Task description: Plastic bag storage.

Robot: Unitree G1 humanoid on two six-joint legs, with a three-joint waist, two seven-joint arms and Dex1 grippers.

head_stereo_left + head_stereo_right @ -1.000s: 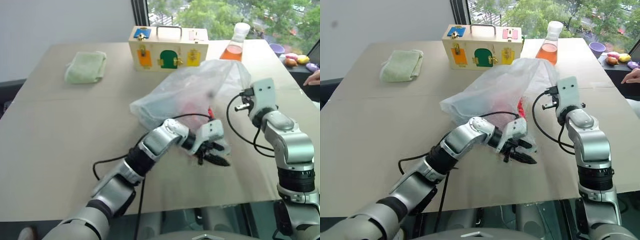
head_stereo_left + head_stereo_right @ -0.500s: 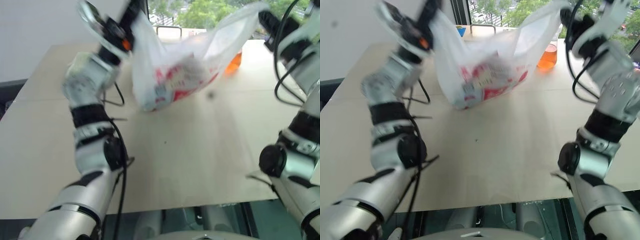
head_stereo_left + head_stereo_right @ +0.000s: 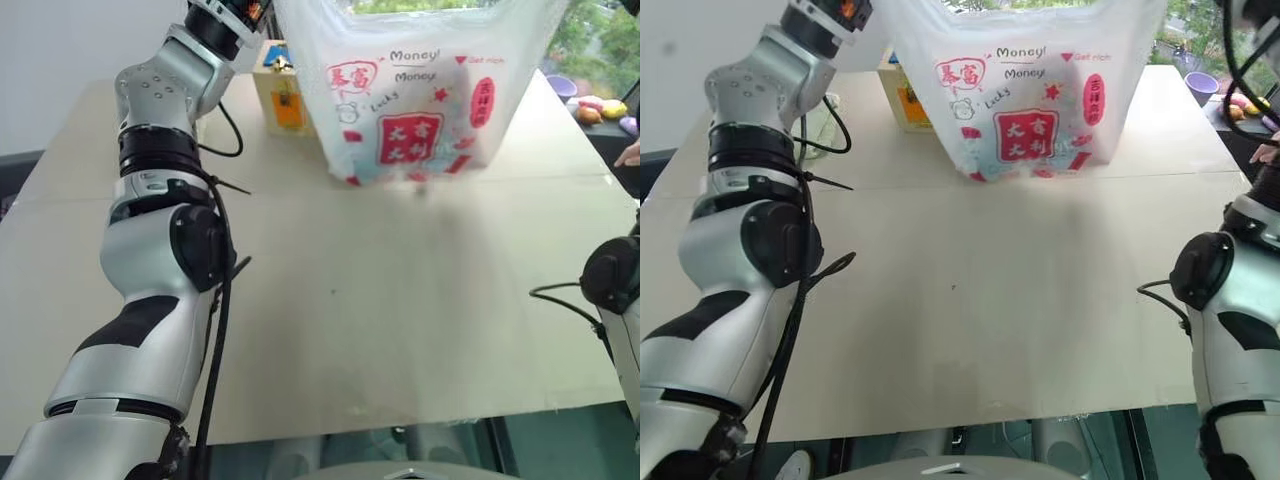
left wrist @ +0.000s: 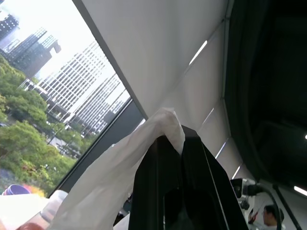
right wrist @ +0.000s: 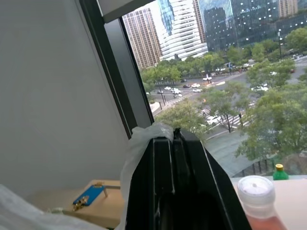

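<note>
1. Up high, the left end effector (image 4: 180, 139) was clamped tight on one top corner of the plastic bag (image 3: 420, 95), white film bunched over its fingertips.
2. Likewise, the right end effector (image 5: 173, 139) was pinched closed on the other corner.
3. Between them the plastic bag hung stretched wide, red print facing the camera, its bottom edge at or just above the worktop (image 3: 380, 300).
4. Behind it stood a wooden box (image 3: 280, 95), partly hidden.
</note>
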